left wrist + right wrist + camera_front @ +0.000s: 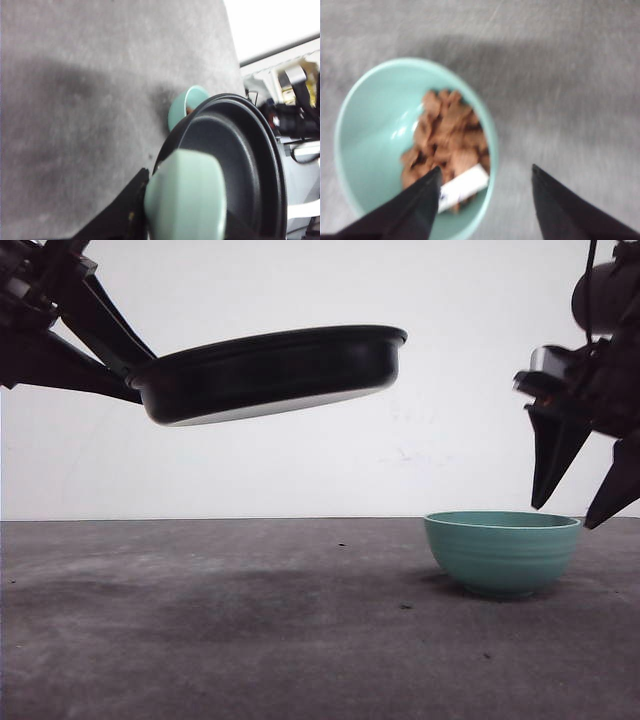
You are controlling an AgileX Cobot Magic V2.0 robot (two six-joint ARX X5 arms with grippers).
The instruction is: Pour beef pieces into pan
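The black pan (pixel 270 375) hangs in the air at the upper left, tilted slightly. My left gripper (pixel 128 380) is shut on its mint-green handle (pixel 185 195). The pan's inside (pixel 235 150) looks bare. The beef pieces (pixel 450 135) lie in a teal bowl (pixel 500 552) that stands on the table at the right, with a white slip (pixel 462 187) among them. My right gripper (pixel 486 170) is open above the bowl's rim. One finger (pixel 420 200) is over the inside and the other (pixel 560 205) is outside. It holds nothing.
The grey tabletop (pixel 220 620) stretches under the raised pan, with a white wall behind. The bowl (pixel 182 102) peeks out from behind the pan's rim in the left wrist view. Equipment and cables (pixel 295 115) sit beyond the table's edge.
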